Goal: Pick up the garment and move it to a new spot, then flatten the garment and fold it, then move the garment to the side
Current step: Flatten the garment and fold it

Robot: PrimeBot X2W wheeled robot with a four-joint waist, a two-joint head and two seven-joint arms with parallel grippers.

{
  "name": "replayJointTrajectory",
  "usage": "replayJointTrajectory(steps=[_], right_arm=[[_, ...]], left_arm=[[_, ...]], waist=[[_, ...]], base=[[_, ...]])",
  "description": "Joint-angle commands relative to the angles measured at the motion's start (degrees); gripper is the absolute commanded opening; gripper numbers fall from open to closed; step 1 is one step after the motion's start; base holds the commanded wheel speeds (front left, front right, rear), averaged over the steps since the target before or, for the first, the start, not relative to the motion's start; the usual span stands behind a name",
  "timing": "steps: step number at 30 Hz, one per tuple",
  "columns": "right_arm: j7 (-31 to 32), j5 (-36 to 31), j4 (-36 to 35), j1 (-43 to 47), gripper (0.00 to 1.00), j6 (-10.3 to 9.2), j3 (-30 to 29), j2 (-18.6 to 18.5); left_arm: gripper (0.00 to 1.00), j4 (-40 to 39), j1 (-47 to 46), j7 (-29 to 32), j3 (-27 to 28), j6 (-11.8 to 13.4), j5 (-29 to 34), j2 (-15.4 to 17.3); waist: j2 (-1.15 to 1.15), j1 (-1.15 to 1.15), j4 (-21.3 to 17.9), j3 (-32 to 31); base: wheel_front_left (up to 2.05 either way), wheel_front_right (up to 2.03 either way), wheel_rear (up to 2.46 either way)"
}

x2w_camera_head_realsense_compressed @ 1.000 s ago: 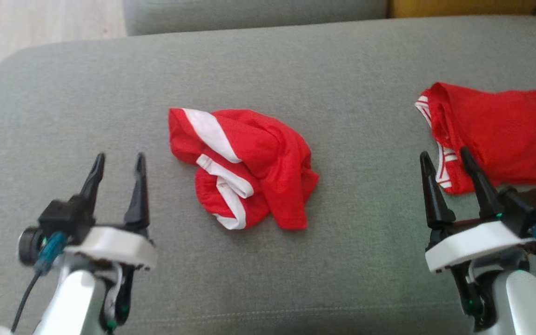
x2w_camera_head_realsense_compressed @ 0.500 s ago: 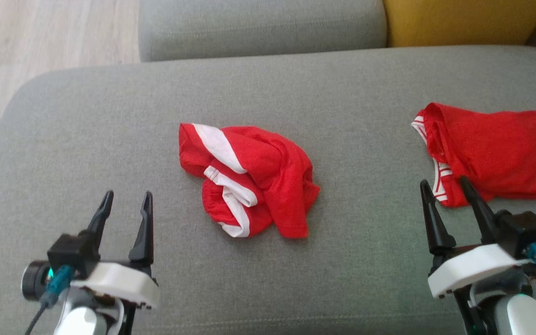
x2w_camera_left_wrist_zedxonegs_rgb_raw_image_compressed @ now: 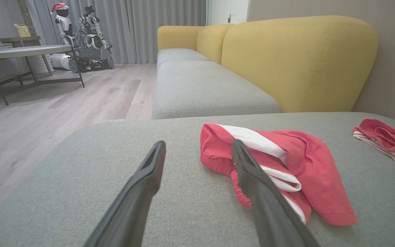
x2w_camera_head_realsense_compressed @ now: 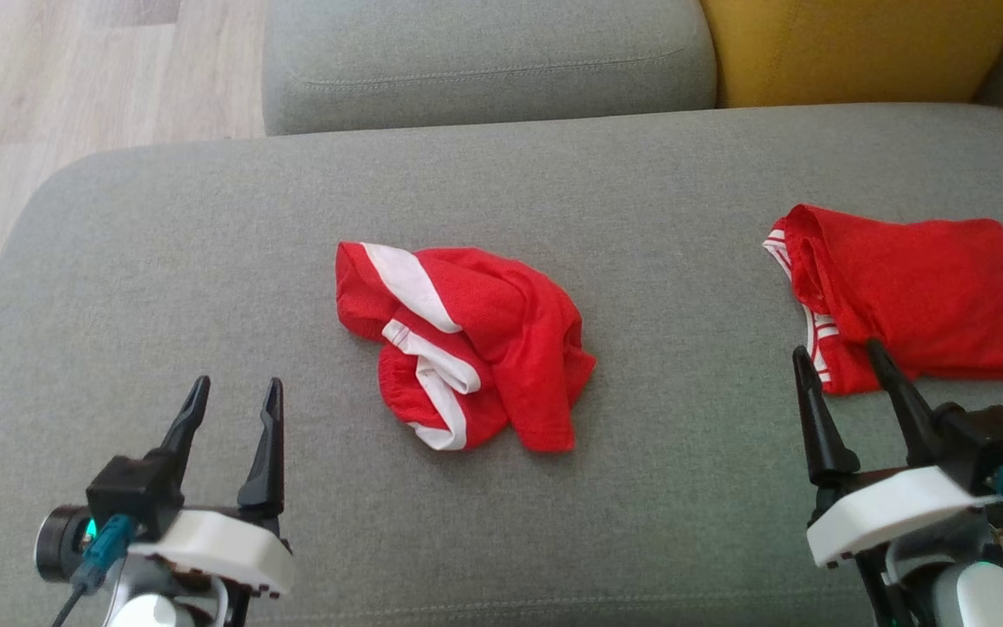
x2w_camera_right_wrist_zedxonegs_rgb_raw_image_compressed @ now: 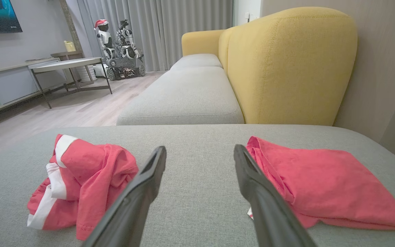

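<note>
A crumpled red garment with white stripes [x2w_camera_head_realsense_compressed: 467, 348] lies in a heap at the middle of the grey cushion [x2w_camera_head_realsense_compressed: 205, 261]; it also appears in the left wrist view [x2w_camera_left_wrist_zedxonegs_rgb_raw_image_compressed: 279, 164] and the right wrist view [x2w_camera_right_wrist_zedxonegs_rgb_raw_image_compressed: 81, 181]. My left gripper [x2w_camera_head_realsense_compressed: 233, 392] stands open at the lower left, well short of the heap, nothing between its fingers. My right gripper [x2w_camera_head_realsense_compressed: 841, 357] stands open at the lower right, its tips just below a folded red garment [x2w_camera_head_realsense_compressed: 911, 287], also seen in the right wrist view [x2w_camera_right_wrist_zedxonegs_rgb_raw_image_compressed: 321, 181].
A second grey seat cushion [x2w_camera_head_realsense_compressed: 484, 61] and a yellow backrest [x2w_camera_head_realsense_compressed: 858, 48] lie beyond the cushion. Wooden floor [x2w_camera_head_realsense_compressed: 75, 78] runs along the left. Far off stand a low table [x2w_camera_left_wrist_zedxonegs_rgb_raw_image_compressed: 29, 55] and another robot [x2w_camera_left_wrist_zedxonegs_rgb_raw_image_compressed: 81, 37].
The head camera has tilted, so the whole scene has slid down in the picture and more of the sofa behind shows. Garments keep their places on the cushion, but both grippers have drawn back a little.
</note>
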Motion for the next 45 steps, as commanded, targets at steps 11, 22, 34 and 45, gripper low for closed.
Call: replayJointTrajectory(steps=[11, 22, 34, 45], right_arm=[[0.1, 0.5, -2.1, -1.9, 1.0, -0.04, 1.5, -0.3], [0.1, 0.9, -1.7, -2.4, 1.0, -0.04, 1.7, -0.3], [1.3, 2.7, 4.1, -8.4, 1.0, -0.04, 14.2, -0.3], [-0.1, 8.8, 20.8, -23.4, 1.0, -0.04, 31.8, -0.3]], left_arm=[[1.0, -2.4, -2.2, -0.2, 1.9, 0.5, -0.5, 1.6], [1.0, -2.2, -2.7, -0.2, 1.5, 0.8, -0.5, 1.8], [1.0, -2.8, -6.1, -0.7, 0.6, 0.2, -0.2, 1.7], [1.0, -1.0, -11.7, -2.2, -1.4, -1.6, 0.2, -0.3]], waist=[[0.0, 0.0, -0.1, 0.3], [0.0, 0.0, 0.0, 0.7], [0.0, 0.0, 2.5, 5.2], [0.0, 0.0, 7.3, 10.2]], base=[[0.0, 0.0, 0.0], [0.0, 0.0, 0.0], [0.0, 0.0, 0.0], [0.0, 0.0, 0.0]])
